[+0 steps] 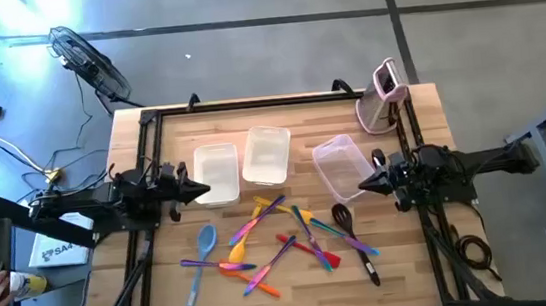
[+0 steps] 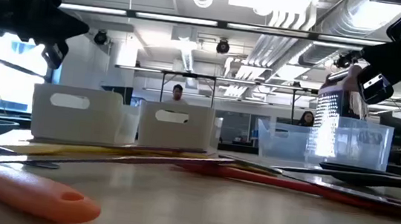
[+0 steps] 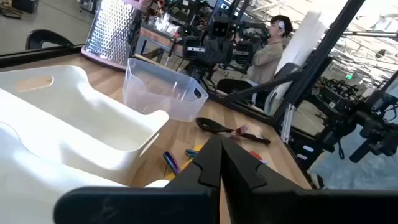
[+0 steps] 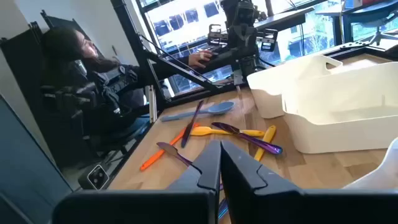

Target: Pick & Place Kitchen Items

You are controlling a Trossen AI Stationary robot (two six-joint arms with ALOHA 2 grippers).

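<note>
Two white tubs and a clear one [image 1: 265,156] sit in a row mid-worktop, a pink-and-white grater [image 1: 381,100] near the far right corner. The utensils [image 1: 280,243] lie scattered along the near edge, between the arms. Both arms reach in level from the side edges, above the surface. The left pincer [image 1: 199,190] and right pincer [image 1: 366,183] are closed, holding nothing.

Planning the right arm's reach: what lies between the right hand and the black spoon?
In the high view, only bare wood lies between the right hand and the black spoon; the clear tub sits just above the spoon.
</note>
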